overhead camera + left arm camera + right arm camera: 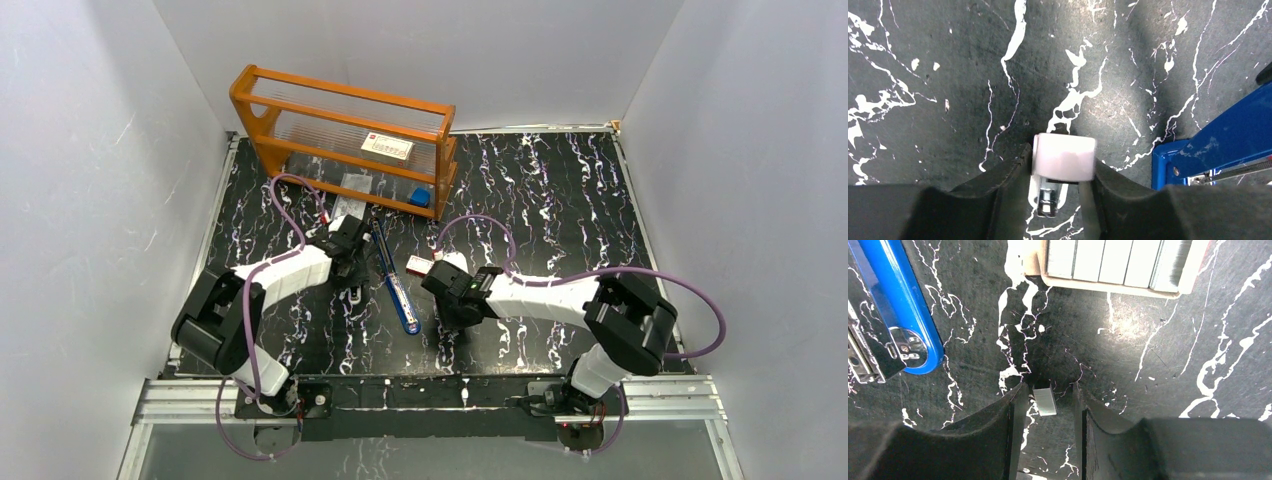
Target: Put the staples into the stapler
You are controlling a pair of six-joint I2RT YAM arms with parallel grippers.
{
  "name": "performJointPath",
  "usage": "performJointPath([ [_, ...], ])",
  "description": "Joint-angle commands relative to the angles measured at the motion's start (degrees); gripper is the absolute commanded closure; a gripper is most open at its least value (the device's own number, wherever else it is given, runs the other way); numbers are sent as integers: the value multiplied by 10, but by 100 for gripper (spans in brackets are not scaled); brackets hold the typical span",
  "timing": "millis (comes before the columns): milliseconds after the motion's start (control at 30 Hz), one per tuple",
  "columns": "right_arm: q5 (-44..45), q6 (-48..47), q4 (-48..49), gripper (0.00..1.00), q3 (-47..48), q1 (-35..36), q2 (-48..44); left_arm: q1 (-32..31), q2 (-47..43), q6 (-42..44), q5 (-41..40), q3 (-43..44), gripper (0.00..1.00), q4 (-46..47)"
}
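Note:
The blue stapler (400,300) lies opened flat mid-table; it shows in the left wrist view (1218,140) and, with its chrome magazine, in the right wrist view (903,305). My left gripper (1060,160) is shut on a white plastic block (1064,156) with a small metal piece under it, just left of the stapler. The staples (1113,260) lie side by side in a pale tray, which is also in the top view (418,265). My right gripper (1048,390) is open just short of the tray, and a short staple strip (1044,401) lies loose between its fingers.
An orange wooden rack (340,130) stands at the back left with a white label card (386,147) and a small blue object (420,197) in it. A silvery packet (352,190) lies in front of it. White walls enclose the black marbled table (560,200).

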Motion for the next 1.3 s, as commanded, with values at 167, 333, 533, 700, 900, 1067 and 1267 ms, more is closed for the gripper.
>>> performJointPath([
  [167,-1,-12,37,54,-28,-5,-14,-16,23,-12,-48,6,78,-18],
  [333,1,-19,38,53,-26,-7,-22,-45,12,-90,-55,11,80,-62],
  [533,-5,-24,42,53,-34,-9,-31,-104,23,-207,-87,18,81,-123],
  [700,-21,-57,41,53,-26,-9,-27,-133,8,-286,-74,5,80,-135],
  [900,-18,-74,13,53,-7,-9,-8,-166,23,-380,-80,2,80,-181],
  [1067,-24,-70,-8,54,-8,-9,-3,-193,43,-415,-102,25,73,-221],
  [1267,-27,-74,-10,54,-8,-9,-6,-195,34,-402,-106,41,53,-231],
])
